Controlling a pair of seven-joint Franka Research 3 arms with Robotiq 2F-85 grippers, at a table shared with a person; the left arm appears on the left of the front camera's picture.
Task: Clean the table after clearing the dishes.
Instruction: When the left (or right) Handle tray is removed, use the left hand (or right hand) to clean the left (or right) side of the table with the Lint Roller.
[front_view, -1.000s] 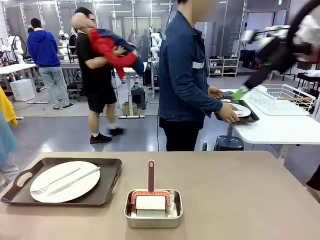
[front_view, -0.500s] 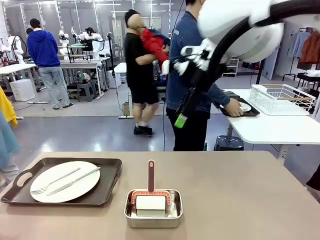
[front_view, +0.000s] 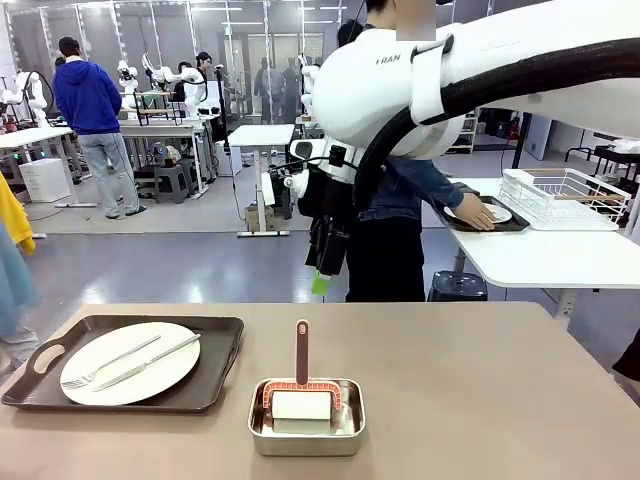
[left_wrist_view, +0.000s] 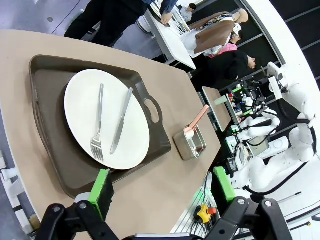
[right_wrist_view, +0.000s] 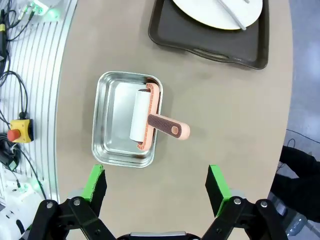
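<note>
**Both my grippers spread wide over the table**

My right gripper (right_wrist_view: 155, 189) hangs in the air above the beige table (front_view: 480, 380). Its jaws are spread wide and hold nothing. Below it sits the small steel pan (right_wrist_view: 125, 120). A roller (right_wrist_view: 139, 116) rests in the pan, white drum down, and its pinkish handle (right_wrist_view: 167, 127) sticks out over the rim.

My left gripper (left_wrist_view: 162, 185) is also wide open and empty, held in the air near the tray's end of the table. The dark brown tray (left_wrist_view: 50, 100) stands at my left end. On it lies a round white plate (left_wrist_view: 80, 115), with a fork (left_wrist_view: 97, 125) and a knife (left_wrist_view: 121, 122) side by side on top. The pan stands near the tray, toward the middle of the table, and does not touch it.

Beyond the far side a person (front_view: 385, 200) stands at a white table (front_view: 540, 260). One hand (front_view: 478, 213) rests on a second tray (front_view: 470, 228) that carries the second plate (front_view: 502, 214), just beside a wire rack (front_view: 560, 195).
</note>
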